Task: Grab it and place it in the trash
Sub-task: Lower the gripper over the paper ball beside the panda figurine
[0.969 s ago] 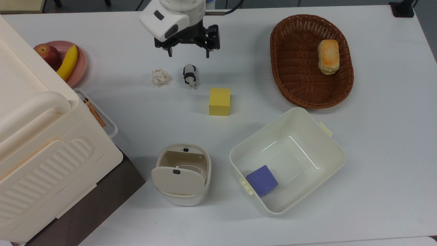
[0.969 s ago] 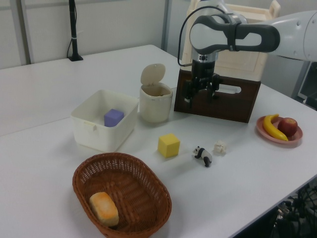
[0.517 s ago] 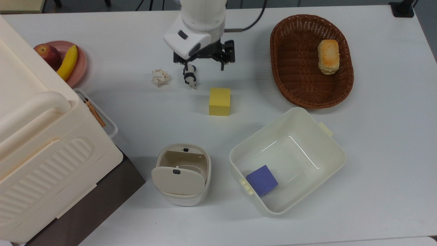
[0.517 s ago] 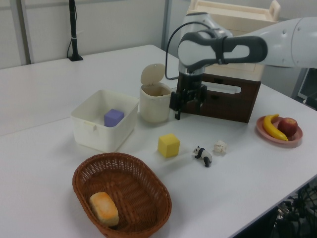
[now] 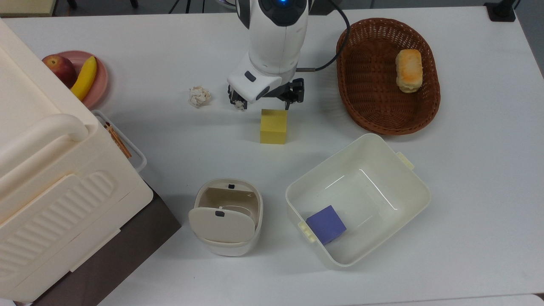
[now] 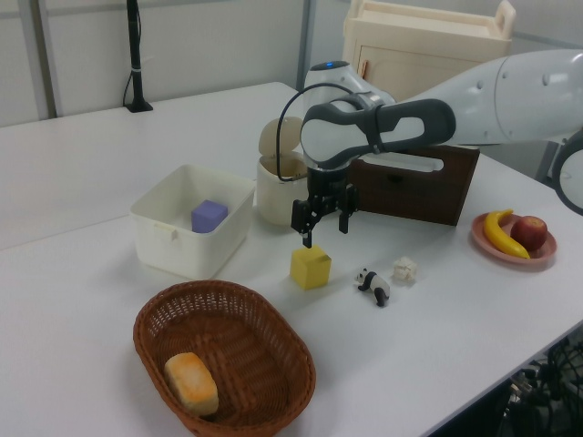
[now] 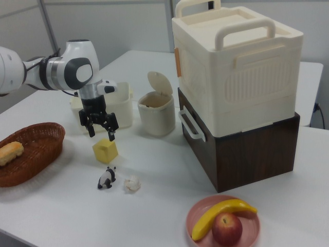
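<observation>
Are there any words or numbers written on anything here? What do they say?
No words, labels or numbers can be read anywhere.
The rounded cream plastic bin with its flap lid bears small black buttons, no writing.
The large cream plastic crate has an orange patch on its corner, too small to tell whether it holds text.
The white robot arm shows a blue light, no lettering.

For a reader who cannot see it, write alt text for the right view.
A white robot arm holds its open gripper just above a yellow cube on a white table. Nearer the camera lie a toy panda and a paper ball; behind stands an open-lidded bin.
</observation>
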Controlling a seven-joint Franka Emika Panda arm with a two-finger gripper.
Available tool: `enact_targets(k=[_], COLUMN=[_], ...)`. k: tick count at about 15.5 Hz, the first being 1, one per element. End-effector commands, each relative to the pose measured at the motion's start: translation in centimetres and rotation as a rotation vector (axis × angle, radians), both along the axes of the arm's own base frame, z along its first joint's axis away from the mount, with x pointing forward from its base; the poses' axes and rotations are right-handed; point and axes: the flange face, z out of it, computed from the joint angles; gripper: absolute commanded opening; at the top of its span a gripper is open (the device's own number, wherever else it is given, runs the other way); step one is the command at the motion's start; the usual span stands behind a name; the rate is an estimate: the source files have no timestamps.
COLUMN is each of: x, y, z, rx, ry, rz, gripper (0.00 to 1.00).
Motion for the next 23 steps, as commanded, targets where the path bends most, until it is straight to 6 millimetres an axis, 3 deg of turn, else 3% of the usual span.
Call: enact_targets(k=[1,3,5,7,11,13,14,18,23], x=[0.0,-0.4,-1.9,-3.2,-4.8,-6.5,-7.0,-7.7,-6.7], y=[-0.6,-2.0,-6.2,-8.3,-13.0,-14.3,-15.2,-16.5,-16.0], z=[0.9,1.3,1.8,1.5,-2.4,-5.9,-6.8,-8.5,-8.0], rx=[-0.029,-0.056,-0.063,-0.079,-0.104,-0.115,-0.124,-0.125,-0.124], ry=[-0.024,0.001,0.078,0.098,0.140,0.152,0.157,0.150,0.085], rz=[-0.009,0.021,0.108,0.140,0.174,0.205,0.209,0.223,0.216], gripper=[1.00,1.00,1.00,1.00,1.00,1.00,1.00,0.98,0.70])
